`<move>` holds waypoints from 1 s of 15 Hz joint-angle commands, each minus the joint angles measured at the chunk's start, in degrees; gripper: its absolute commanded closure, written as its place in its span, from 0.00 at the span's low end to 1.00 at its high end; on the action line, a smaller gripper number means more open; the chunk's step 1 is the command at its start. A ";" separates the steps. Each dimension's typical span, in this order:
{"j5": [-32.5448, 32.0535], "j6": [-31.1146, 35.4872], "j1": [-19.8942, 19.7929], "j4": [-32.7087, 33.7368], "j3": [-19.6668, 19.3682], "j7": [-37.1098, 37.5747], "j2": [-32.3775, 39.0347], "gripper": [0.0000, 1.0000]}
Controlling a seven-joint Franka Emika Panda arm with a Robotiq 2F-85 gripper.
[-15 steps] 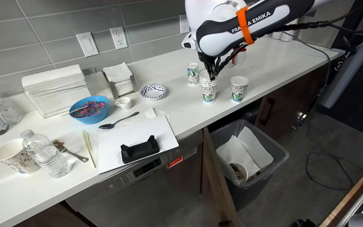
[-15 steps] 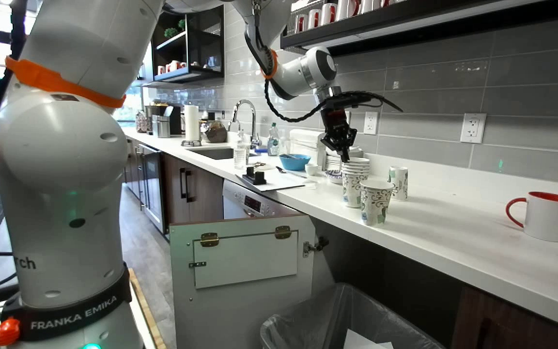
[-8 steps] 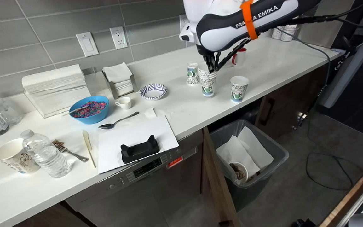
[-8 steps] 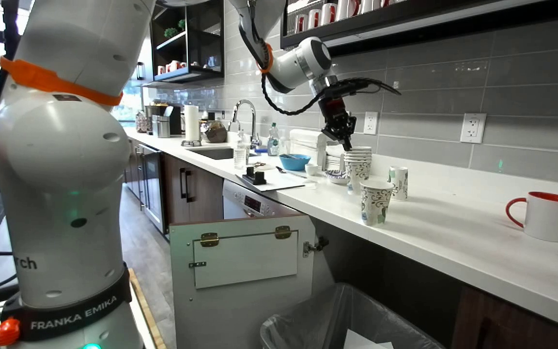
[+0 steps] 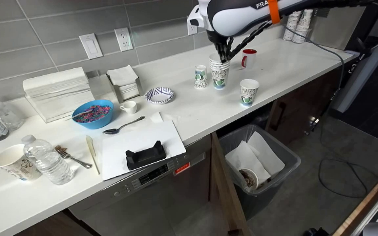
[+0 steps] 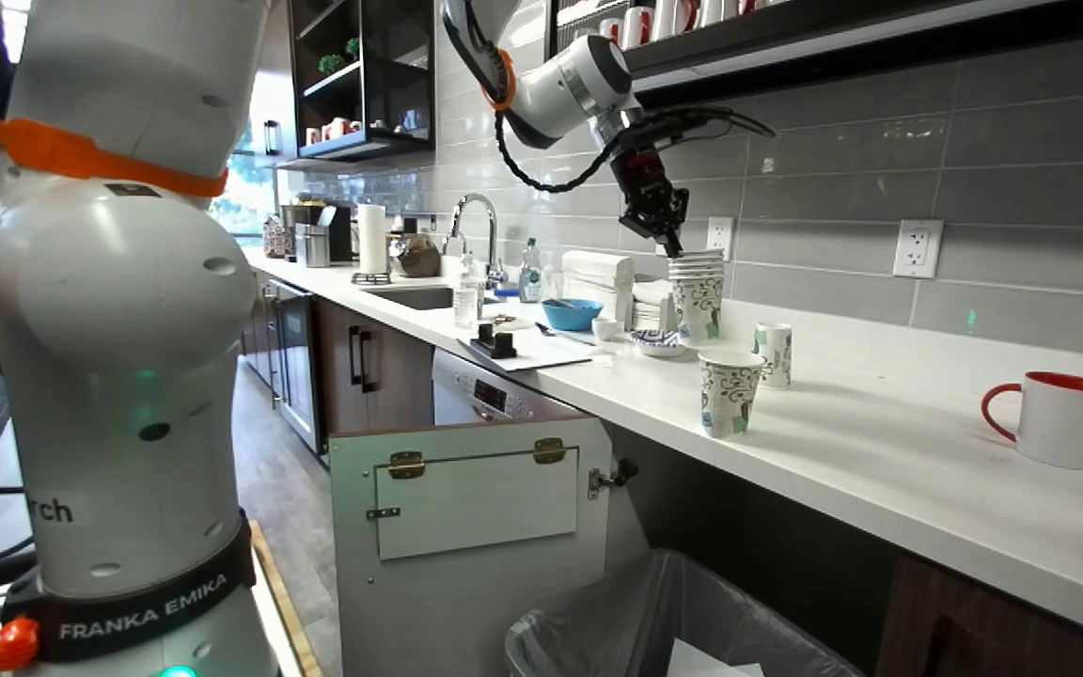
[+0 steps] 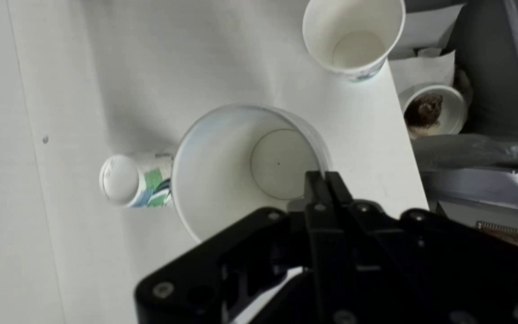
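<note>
Above the white countertop (image 5: pixel 192 119), the step in hand is looking like a carry: the gripper (image 7: pixel 325 177), nearly closed, is pinching the rim of the stack of paper cups (image 6: pixel 698 303), which is hanging there, roughly upright, near the lone cup (image 6: pixel 728 397) and the smaller upside-down cup (image 5: pixel 200 78); the next move is probably calling for a steady grip and clearance from both

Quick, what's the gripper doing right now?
Gripper: closed, holding the stack of paper cups by the rim.
</note>
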 commanded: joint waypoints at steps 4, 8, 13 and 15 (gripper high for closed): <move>2.64 -0.62 -1.33 -1.14 0.97 1.48 -0.39 0.99; -1.19 -4.03 -0.11 -0.11 0.30 5.40 0.86 0.99; -3.15 -3.93 0.43 -0.38 0.37 7.08 -0.56 0.99; -5.12 -3.80 0.99 -0.71 0.54 8.84 -2.46 0.99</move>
